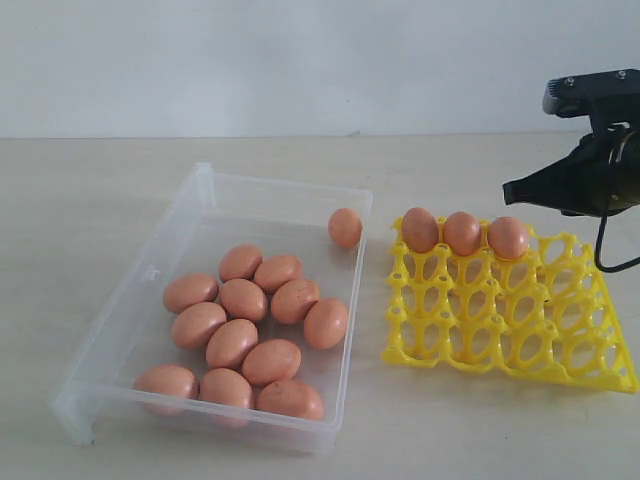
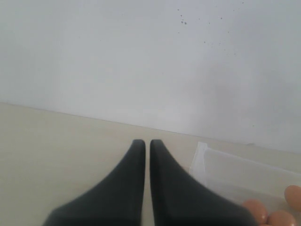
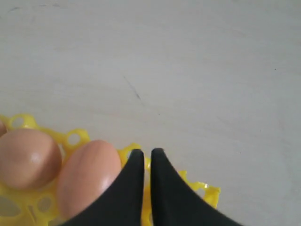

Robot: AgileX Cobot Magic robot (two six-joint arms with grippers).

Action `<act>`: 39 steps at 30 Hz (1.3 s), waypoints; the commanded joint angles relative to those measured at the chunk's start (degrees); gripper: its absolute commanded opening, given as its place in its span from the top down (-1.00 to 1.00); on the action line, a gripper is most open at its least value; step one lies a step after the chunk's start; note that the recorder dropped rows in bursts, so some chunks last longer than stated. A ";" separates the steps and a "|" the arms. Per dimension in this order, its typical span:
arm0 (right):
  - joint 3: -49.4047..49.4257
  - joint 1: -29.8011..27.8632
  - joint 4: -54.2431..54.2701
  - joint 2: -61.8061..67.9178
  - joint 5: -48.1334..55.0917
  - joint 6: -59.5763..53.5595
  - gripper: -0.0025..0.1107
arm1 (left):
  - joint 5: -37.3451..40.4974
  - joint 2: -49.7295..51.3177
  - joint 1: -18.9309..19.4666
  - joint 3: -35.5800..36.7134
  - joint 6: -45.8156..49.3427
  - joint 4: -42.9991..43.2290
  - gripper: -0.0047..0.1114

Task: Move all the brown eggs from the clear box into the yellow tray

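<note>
Several brown eggs [image 1: 245,300] lie clustered in the clear box [image 1: 200,185], and one more egg [image 1: 345,228] rests alone by its far right wall. Three eggs [image 1: 462,232] sit in the back row of the yellow tray [image 1: 500,335]. My right gripper [image 1: 508,188] hovers above the tray's far right part, shut with nothing in it. In the right wrist view its tips [image 3: 143,151] hang over the tray rim [image 3: 207,190], beside an egg [image 3: 87,176]. My left gripper [image 2: 143,142] is shut and empty over bare table, next to a corner of the box [image 2: 202,153].
The tan table [image 1: 90,200] runs out to a pale wall at the back. A black cable [image 1: 605,250] hangs from the right arm over the tray's far right corner. Box and tray stand side by side with a narrow gap.
</note>
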 commanded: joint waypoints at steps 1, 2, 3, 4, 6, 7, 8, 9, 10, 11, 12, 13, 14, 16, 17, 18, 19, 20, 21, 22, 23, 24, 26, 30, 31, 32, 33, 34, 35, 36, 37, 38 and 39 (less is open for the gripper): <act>-0.27 -0.03 -0.39 0.16 0.20 -0.84 0.96 | -0.11 0.20 -0.22 -0.21 -0.07 -0.03 0.85; -0.27 -0.03 -0.39 0.16 0.20 -0.84 0.96 | -0.11 0.20 -0.22 -0.21 -0.07 -0.03 0.85; -0.27 0.09 -0.39 0.16 0.30 -1.25 0.96 | -0.11 0.20 -0.22 -0.21 -0.07 -0.03 0.85; -0.27 0.20 -0.39 0.16 0.42 -1.97 0.96 | -0.11 0.20 -0.22 -0.21 -0.07 -0.03 0.85; -0.27 0.97 -0.39 0.16 0.73 -3.38 0.96 | -0.11 0.20 -0.22 -0.21 -0.07 -0.03 0.85; -0.27 1.11 -0.39 0.16 0.61 -3.37 0.96 | -0.11 0.20 -0.22 -0.21 -0.07 -0.03 0.85; -0.27 1.77 -0.24 0.16 0.36 -3.37 0.96 | -0.11 0.20 -0.22 -0.21 -0.07 -0.03 0.85; -0.27 1.90 -0.24 0.16 0.34 -3.37 0.96 | -0.11 0.20 -0.22 -0.21 -0.07 -0.03 0.85; -0.27 2.25 -0.24 0.16 0.21 -3.37 0.96 | -0.11 0.20 -0.22 -0.21 -0.07 -0.03 0.85; -0.27 2.23 -0.12 0.16 0.21 -3.37 0.96 | -0.11 0.20 -0.22 -0.21 -0.07 -0.03 0.85; -0.27 2.28 0.00 0.58 0.21 -3.37 0.96 | -0.11 0.20 -0.22 -0.21 -0.07 -0.03 0.85; -0.27 2.28 0.17 0.88 0.36 -3.37 0.96 | -0.11 0.20 -0.22 -0.21 -0.07 -0.03 0.85; -0.27 2.28 0.94 1.82 0.36 -3.37 0.96 | -0.11 0.20 -0.22 -0.21 -0.07 -0.03 0.85; -0.27 2.28 1.44 3.41 -0.29 -3.37 0.96 | -0.11 0.20 -0.22 -0.21 -0.07 -0.03 0.85; -0.27 2.28 1.99 4.69 -1.15 -3.37 0.96 | -0.11 0.20 -0.22 -0.21 -0.07 -0.03 0.85; -0.27 2.28 2.42 5.53 -1.75 -3.37 0.96 | -0.11 0.20 -0.22 -0.21 -0.07 -0.03 0.85; -0.27 2.28 2.59 6.41 -2.42 -3.37 0.96 | -0.11 0.20 -0.22 -0.21 -0.07 -0.03 0.85; -0.27 2.28 2.59 7.12 -3.66 -3.37 0.96 | -0.11 0.20 -0.22 -0.21 -0.07 -0.03 0.85; -0.27 2.28 2.59 7.63 -4.48 -3.37 0.96 | -0.11 0.20 -0.22 -0.21 -0.07 -0.03 0.85; -0.27 2.28 2.59 8.02 -5.65 -3.22 0.96 | -0.11 0.20 -0.22 -0.21 -0.07 -0.03 0.85; -0.27 2.28 2.59 8.04 -6.40 -3.22 0.96 | -0.11 0.20 -0.22 -0.21 -0.07 -0.03 0.85; -0.27 2.28 2.59 8.04 -7.26 -3.22 0.96 | -0.11 0.20 -0.22 -0.21 -0.07 -0.03 0.85; -0.27 2.28 2.59 7.92 -8.93 -3.22 0.96 | -0.11 0.20 -0.22 -0.21 -0.07 -0.03 0.85; -0.27 2.28 2.59 7.92 -11.47 -3.22 0.96 | -0.11 0.20 -0.22 -0.21 -0.07 -0.03 0.85; -0.27 2.28 2.59 7.92 -11.58 -3.22 0.96 | -0.11 0.20 -0.22 -0.21 -0.07 -0.03 0.85; -0.27 2.28 2.59 7.92 -11.58 -3.22 0.96 | -0.11 0.20 -0.22 -0.21 -0.07 -0.03 0.85; -0.27 2.28 2.59 7.92 -11.58 -3.22 0.96 | -0.11 0.20 -0.22 -0.21 -0.07 -0.03 0.85; -0.27 2.28 2.59 7.92 -11.58 -3.22 0.96 | -0.11 0.20 -0.22 -0.21 -0.07 -0.03 0.85; -0.27 2.28 2.59 8.02 -11.60 -3.22 0.96 | -0.11 0.20 -0.22 -0.21 -0.07 -0.03 0.85; -0.27 2.28 2.59 8.02 -11.72 -3.22 0.96 | -0.11 0.20 -0.22 -0.21 -0.07 -0.03 0.85; -0.27 2.28 2.59 8.02 -11.86 -3.22 0.96 | -0.11 0.20 -0.22 -0.21 -0.07 -0.03 0.85; -0.27 2.28 2.59 8.02 -12.02 -3.22 0.96 | -0.11 0.20 -0.22 -0.21 -0.07 -0.03 0.85; -0.27 2.28 2.59 8.02 -12.31 -3.22 0.96 | -0.11 0.20 -0.22 -0.21 -0.07 -0.03 0.85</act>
